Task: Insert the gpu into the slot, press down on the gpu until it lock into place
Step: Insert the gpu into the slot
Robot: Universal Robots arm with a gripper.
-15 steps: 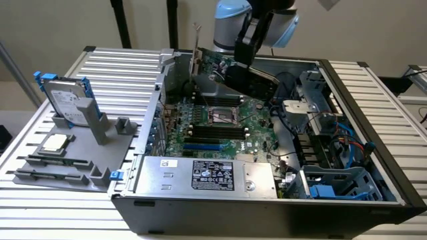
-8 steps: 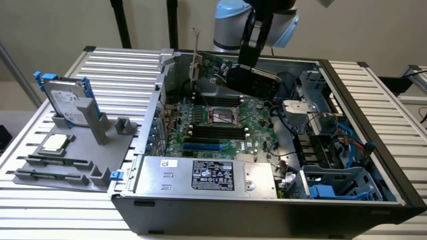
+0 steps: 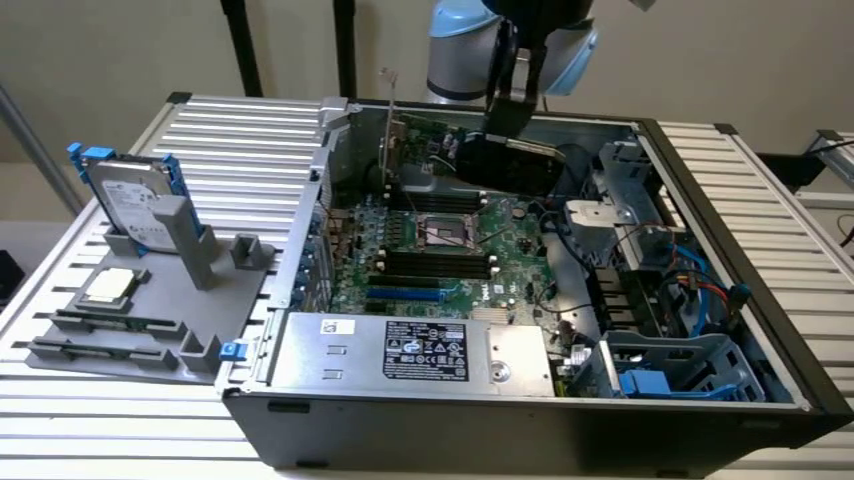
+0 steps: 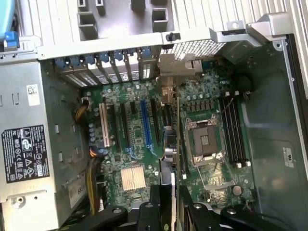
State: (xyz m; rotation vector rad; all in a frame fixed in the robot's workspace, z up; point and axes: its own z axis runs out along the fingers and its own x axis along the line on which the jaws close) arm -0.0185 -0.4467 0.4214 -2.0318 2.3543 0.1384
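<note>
- Tool (image 3: 511, 128) on arm (image 3: 461, 25) is clamped on the gpu (image 3: 514, 160); in wrist view fingers (image 4: 149, 214) sit either side of the card, which shows edge-on betw. them
- gpu is held up in the air over far part of open PC case (image 3: 534, 430), above & beyond processor socket (image 3: 447, 232); clear of green board (image 3: 514, 250)
- slot (image 3: 400, 295) is the blue strip on near part of board, close to silver PSU box (image 3: 414, 350); well apart from gpu, which is not yet in it
- Black memory slots (image 3: 427, 262) lie betw. socket & blue slot, parallel to it
- Wrist view: gpu (image 4: 169, 144) runs lengthwise approx. parallel to slot (image 4: 146, 125); as seen, it lies betw. slot & processor socket (image 4: 204, 139); its metal bracket end points toward the case's rear card openings
- Also in wrist view: white slot (image 4: 102, 125) beside the blue one, small finned heatsink (image 4: 132, 178), memory slots (image 4: 233, 130) on far side of socket, PSU box (image 4: 29, 154) w/ black label
- Case sits on slatted metal worktop (image 3: 240, 130); at exterior view's left a grey tray (image 3: 247, 295) carries an upright hard drive (image 3: 127, 200) & other small parts
</note>
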